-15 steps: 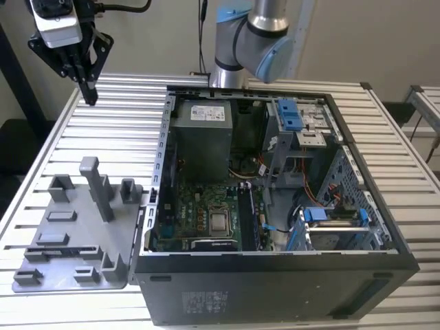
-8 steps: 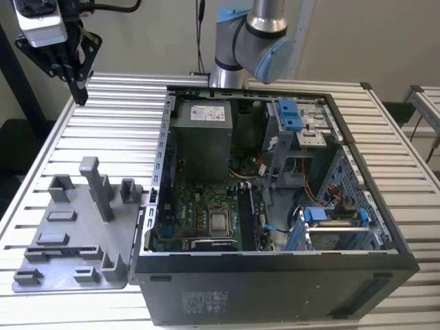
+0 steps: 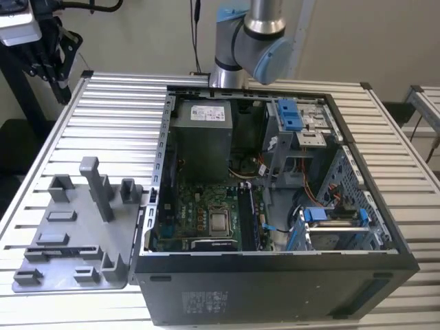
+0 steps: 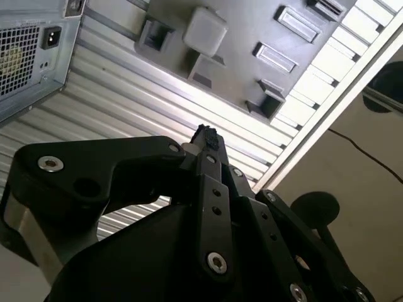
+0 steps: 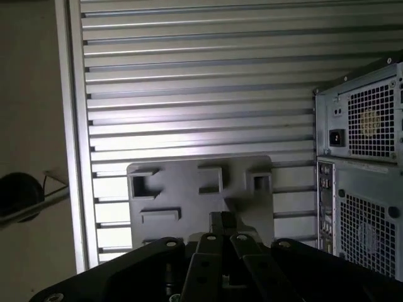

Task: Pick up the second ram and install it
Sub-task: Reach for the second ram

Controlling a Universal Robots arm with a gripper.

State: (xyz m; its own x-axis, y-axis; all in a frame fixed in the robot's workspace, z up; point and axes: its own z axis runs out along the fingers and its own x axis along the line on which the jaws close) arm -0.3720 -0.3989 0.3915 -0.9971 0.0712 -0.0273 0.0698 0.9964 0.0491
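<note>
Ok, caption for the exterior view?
Open computer case on slatted table, grey fixture plate beside it, gripper near the table's corner.

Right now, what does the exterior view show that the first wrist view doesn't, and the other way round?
The exterior view adds the inside of the open computer case: its motherboard, power supply and blue drive latches, plus the arm's joint. The first wrist view adds the case's rear panel with its power socket and vent grilles, and the floor beside the table. Both share the grey fixture plate, the ribbed table and the gripper.
</note>
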